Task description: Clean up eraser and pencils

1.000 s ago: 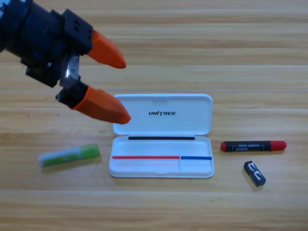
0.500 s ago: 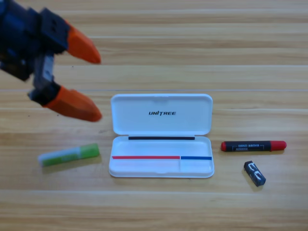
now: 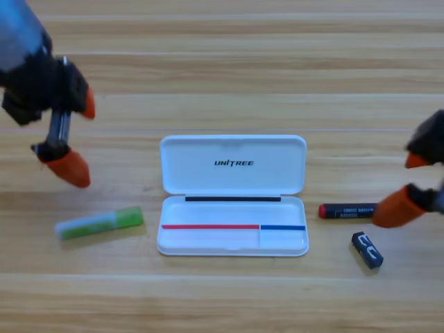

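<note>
One open white case, unfilled.

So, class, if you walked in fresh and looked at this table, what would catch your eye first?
The open white case in the middle of the table draws the eye first, lid up. The left end effector hangs open above the green pencil, and the right end effector comes in open from the right edge over the red end of the black pencil, with the eraser just below.

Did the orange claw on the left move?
Yes. The left gripper pulled away leftward from the white case, and now hovers above the green pencil.
</note>
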Motion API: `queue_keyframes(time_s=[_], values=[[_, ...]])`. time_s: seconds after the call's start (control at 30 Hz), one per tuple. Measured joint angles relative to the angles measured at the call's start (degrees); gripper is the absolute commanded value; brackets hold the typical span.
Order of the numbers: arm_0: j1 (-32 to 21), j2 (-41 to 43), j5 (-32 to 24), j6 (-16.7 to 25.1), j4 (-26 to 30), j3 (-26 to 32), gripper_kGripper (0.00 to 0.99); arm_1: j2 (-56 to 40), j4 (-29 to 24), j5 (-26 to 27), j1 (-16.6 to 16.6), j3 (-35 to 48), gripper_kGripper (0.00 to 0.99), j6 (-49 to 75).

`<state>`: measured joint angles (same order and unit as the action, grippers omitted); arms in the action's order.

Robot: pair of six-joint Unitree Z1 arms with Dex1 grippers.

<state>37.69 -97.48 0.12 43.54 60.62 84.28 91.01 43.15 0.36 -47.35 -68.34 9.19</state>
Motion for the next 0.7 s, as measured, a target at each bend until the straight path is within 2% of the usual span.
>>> queue_keyframes(time_s=[0.2, 0.5, 0.7], values=[[-3.24, -5.72, -0.26, 1.79, -0.47, -3.03, 0.988, 7.50, 0.01, -0.90, 0.11, -2.29, 0.953, -1.63], [-4.26, -8.35, -0.27, 1.74, -11.32, -12.38, 0.988, 15.57, 0.01, -1.29, 0.28, -3.15, 0.948, -2.83], [-4.33, -11.75, 0.14, 0.83, -13.92, -13.10, 0.986, 19.18, -0.08, -2.68, 0.67, -3.12, 0.922, -2.84]])
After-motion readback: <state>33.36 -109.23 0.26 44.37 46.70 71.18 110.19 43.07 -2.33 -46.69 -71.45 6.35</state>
